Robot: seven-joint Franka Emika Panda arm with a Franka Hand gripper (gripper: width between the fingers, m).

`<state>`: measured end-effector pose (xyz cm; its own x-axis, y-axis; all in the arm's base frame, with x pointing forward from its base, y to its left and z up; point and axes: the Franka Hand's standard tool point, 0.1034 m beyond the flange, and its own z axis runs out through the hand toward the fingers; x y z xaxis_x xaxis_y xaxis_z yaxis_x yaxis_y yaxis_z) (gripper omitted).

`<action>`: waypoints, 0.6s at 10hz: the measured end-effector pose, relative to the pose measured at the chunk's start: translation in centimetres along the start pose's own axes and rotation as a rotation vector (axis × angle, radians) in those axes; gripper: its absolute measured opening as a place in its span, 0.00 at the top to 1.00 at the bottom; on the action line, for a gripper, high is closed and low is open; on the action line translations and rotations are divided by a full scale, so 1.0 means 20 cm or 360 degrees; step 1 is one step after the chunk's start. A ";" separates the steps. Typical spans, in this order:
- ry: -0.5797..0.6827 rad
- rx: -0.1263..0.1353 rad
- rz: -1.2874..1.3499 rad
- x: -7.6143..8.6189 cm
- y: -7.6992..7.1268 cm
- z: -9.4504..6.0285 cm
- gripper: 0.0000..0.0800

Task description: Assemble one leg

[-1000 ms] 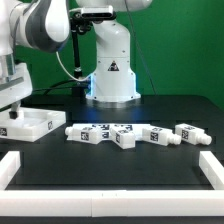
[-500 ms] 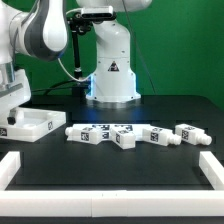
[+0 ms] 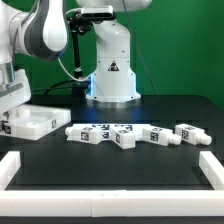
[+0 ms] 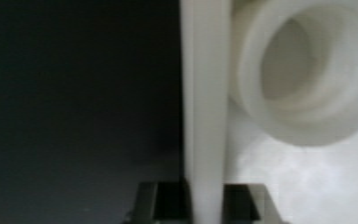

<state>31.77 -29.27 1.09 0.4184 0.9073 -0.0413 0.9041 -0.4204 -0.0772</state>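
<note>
Several white legs with black-and-white tags lie in a row on the black table, from one leg [image 3: 80, 132] through another [image 3: 127, 138] to the last [image 3: 188, 133] at the exterior view's right. My gripper [image 3: 12, 108] is at the exterior view's far left, well away from the legs. It is shut on the edge of the large flat white panel [image 3: 38, 121]. In the wrist view the panel's thin edge [image 4: 202, 100] runs between my fingertips [image 4: 158, 205], and one round hole [image 4: 318, 70] in the panel shows beside it. The gripper's midpoint in the wrist view [image 4: 202, 200] is on that edge.
White border rails lie at the exterior view's left [image 3: 8, 168], right [image 3: 212, 165] and along the front [image 3: 110, 205]. The arm's white base [image 3: 110, 70] stands behind the row of legs.
The gripper and the panel have barely moved. The legs have not moved.
</note>
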 end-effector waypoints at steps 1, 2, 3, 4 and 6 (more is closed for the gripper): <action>0.0004 -0.0021 0.0191 0.02 0.04 -0.05 0.93; 0.0012 -0.0062 0.0364 0.09 0.09 -0.13 0.93; 0.0026 -0.0073 0.0533 0.19 0.12 -0.19 0.93; 0.0043 -0.0056 0.0806 0.32 0.15 -0.25 0.93; 0.0056 -0.0049 0.1045 0.54 0.29 -0.40 0.93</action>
<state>42.28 -21.89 8.16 0.8860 0.4621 -0.0372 0.4618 -0.8868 -0.0186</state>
